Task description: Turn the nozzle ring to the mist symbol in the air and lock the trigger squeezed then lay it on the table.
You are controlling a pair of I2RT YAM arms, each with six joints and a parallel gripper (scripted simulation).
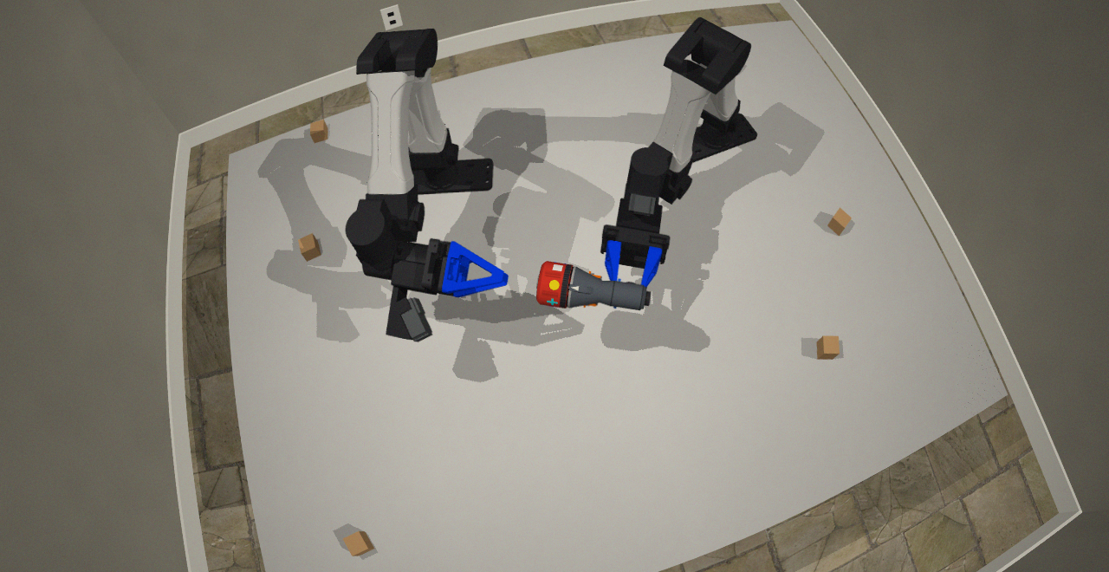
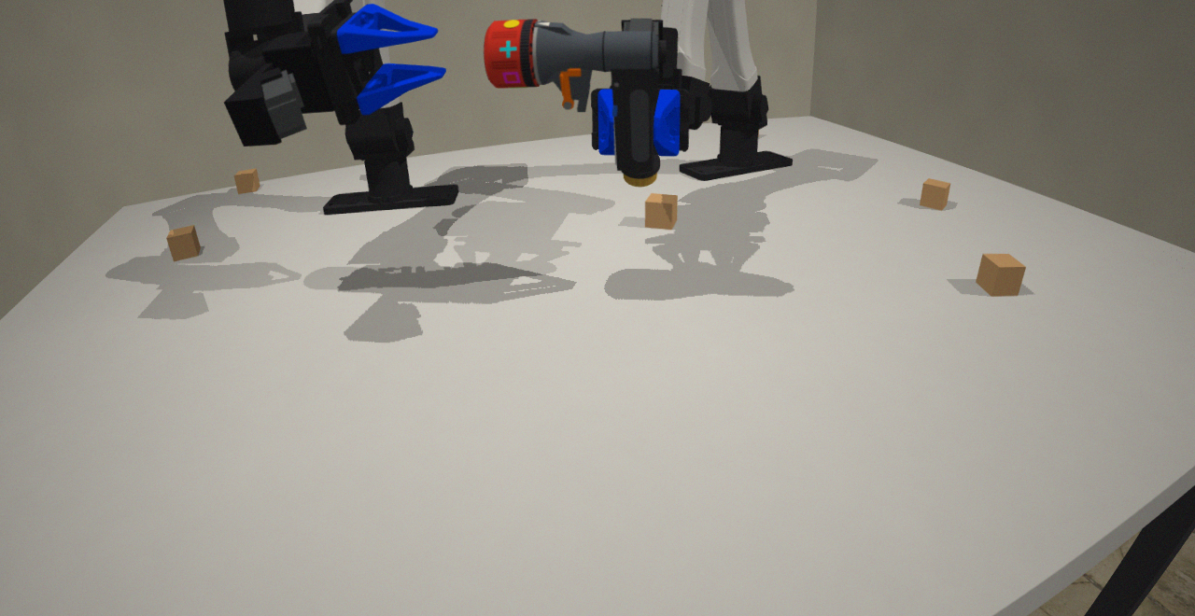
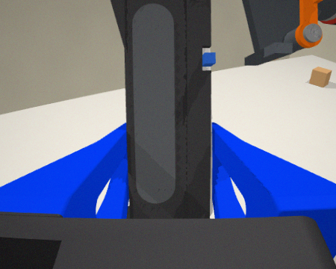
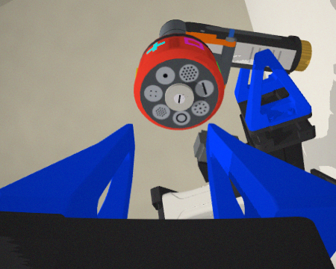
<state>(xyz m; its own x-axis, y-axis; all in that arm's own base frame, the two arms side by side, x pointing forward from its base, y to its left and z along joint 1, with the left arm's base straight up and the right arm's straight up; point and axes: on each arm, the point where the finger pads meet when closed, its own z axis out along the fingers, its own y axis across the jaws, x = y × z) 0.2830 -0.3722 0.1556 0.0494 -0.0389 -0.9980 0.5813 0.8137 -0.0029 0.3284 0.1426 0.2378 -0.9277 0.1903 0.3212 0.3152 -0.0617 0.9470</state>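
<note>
The grey hose nozzle (image 1: 628, 295) (image 2: 630, 50) is in the air, level, handle down. Its red spray ring (image 2: 493, 56) (image 4: 139, 87) has the yellow disc (image 1: 554, 284) (image 2: 511, 23) on top, roughly in line with the white arrow (image 1: 574, 288). An orange lever (image 2: 569, 88) (image 3: 308, 16) points down beside the grey trigger (image 2: 582, 95), which stands off the handle. My left gripper (image 1: 629, 282) (image 3: 170, 133) is shut on the black handle (image 2: 638, 123) (image 3: 153, 93). My right gripper (image 1: 505, 280) (image 2: 440, 50) (image 4: 170, 134) is partly open and empty, just before the ring without touching it.
Several small wooden cubes lie on the white table (image 1: 542, 452) (image 2: 542, 445), among them one cube (image 1: 827, 347) (image 2: 1000, 274) on the right and one cube (image 2: 660, 211) below the handle in the exterior view. Walls (image 1: 155, 25) stand around the table.
</note>
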